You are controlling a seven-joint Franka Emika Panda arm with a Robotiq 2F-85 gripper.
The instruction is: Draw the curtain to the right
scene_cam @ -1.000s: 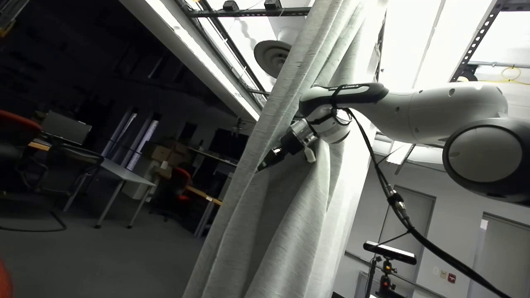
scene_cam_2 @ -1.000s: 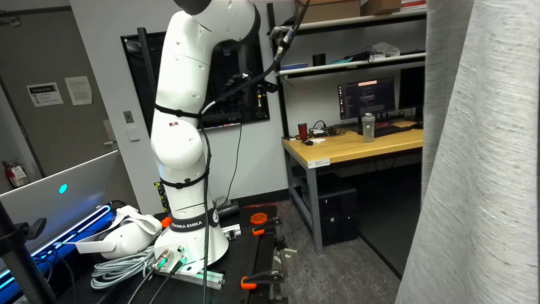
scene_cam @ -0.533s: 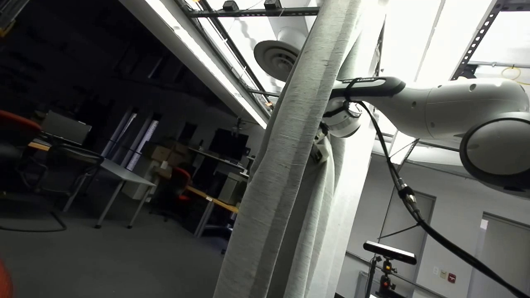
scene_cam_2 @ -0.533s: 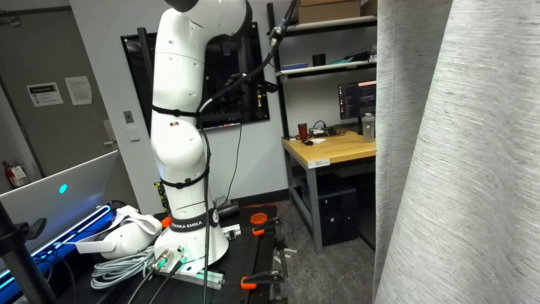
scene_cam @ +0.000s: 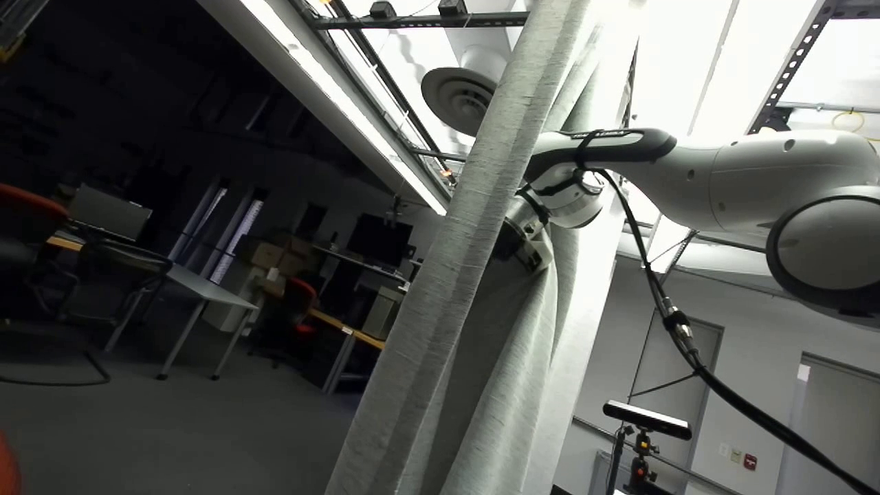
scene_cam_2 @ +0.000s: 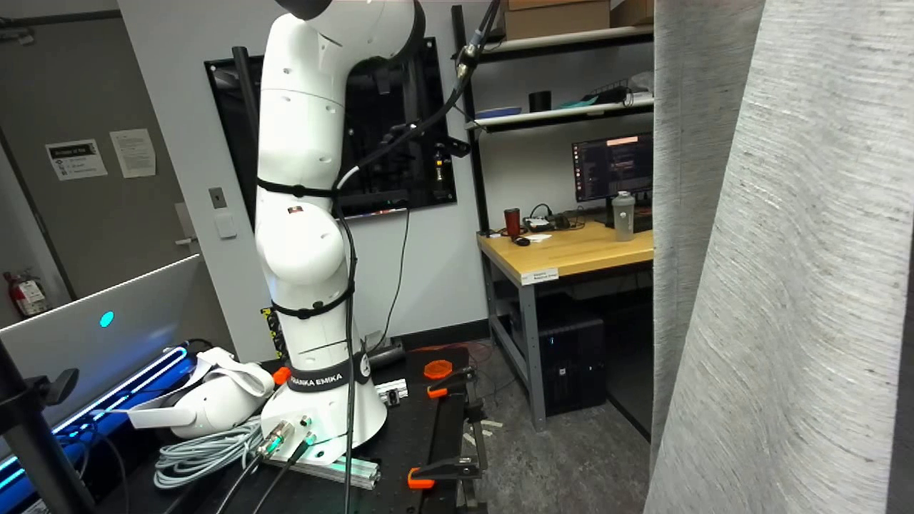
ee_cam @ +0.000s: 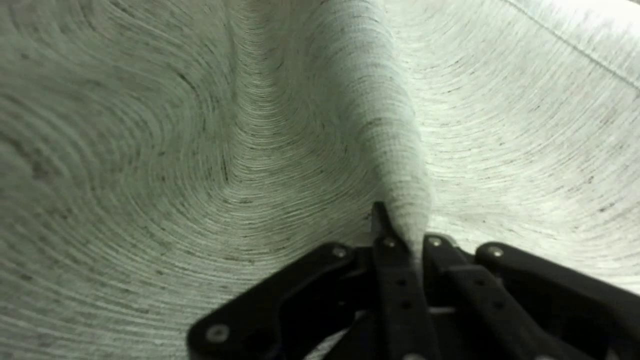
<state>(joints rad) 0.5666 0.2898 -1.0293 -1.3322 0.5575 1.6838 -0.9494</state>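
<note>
One pale grey curtain (scene_cam: 454,261) hangs in long folds in an exterior view, the arm (scene_cam: 694,179) partly hidden behind its nearest fold. In an exterior view it hangs beyond the right edge of the black tabletop (scene_cam_2: 407,428), hiding the right end of a wooden tabletop (scene_cam_2: 571,250). In the wrist view the gripper (ee_cam: 412,245) is narrow, clamped on a slim fold of the curtain.

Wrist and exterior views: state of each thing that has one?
Pale grey-white ribbed fabric curtain: hanging in folds, one pinched
Black two-finger gripper: closed on that fold
Flat silver laptop: open
Black rectangular monitor: on
Thin pale-grey cable: coiled
Translucent grey bottle: upright
</note>
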